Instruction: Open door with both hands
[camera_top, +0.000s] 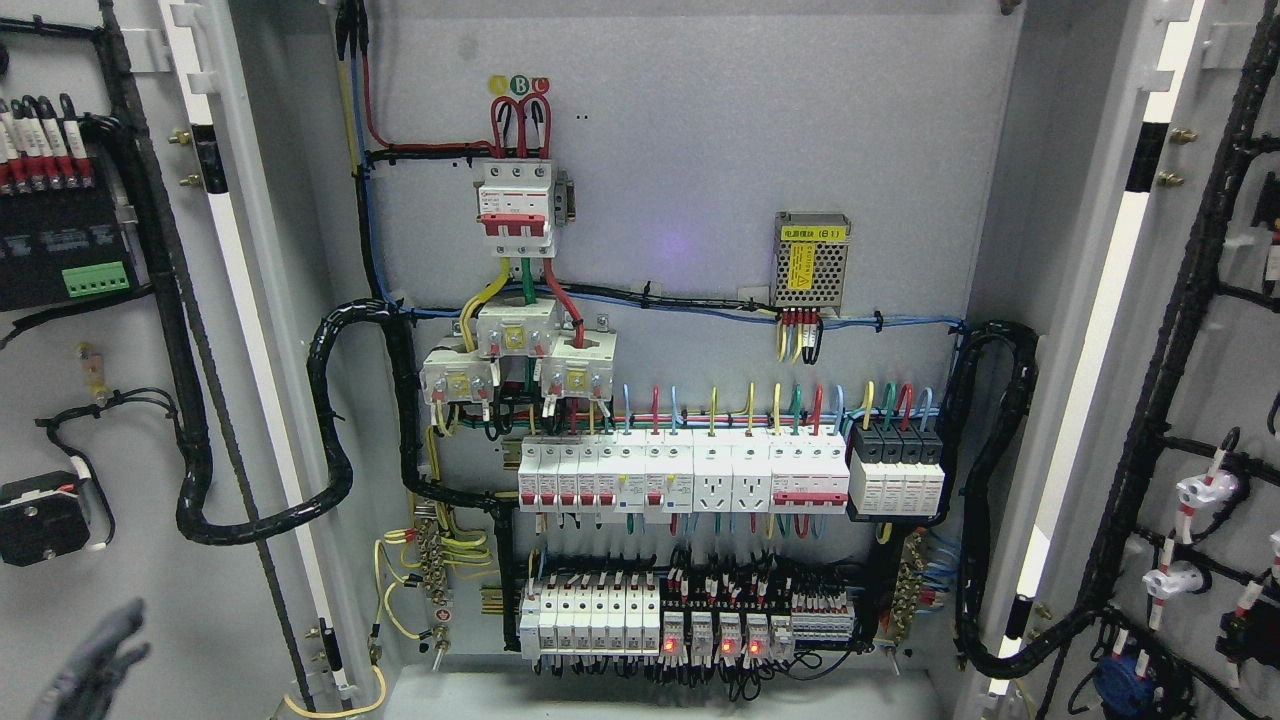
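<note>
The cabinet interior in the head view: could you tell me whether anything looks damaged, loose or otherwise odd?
Nothing stands out. Both doors are swung wide, the left door and the right door. The breaker rows sit level and the wiring stays bundled. The left robot hand shows at the lower left, fingers spread, holding nothing.

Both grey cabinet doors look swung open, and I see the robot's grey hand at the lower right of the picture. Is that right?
Not quite. The grey robot hand shows at the lower left of the head view, not the lower right. Both grey cabinet doors, left and right, are indeed swung open.
</note>
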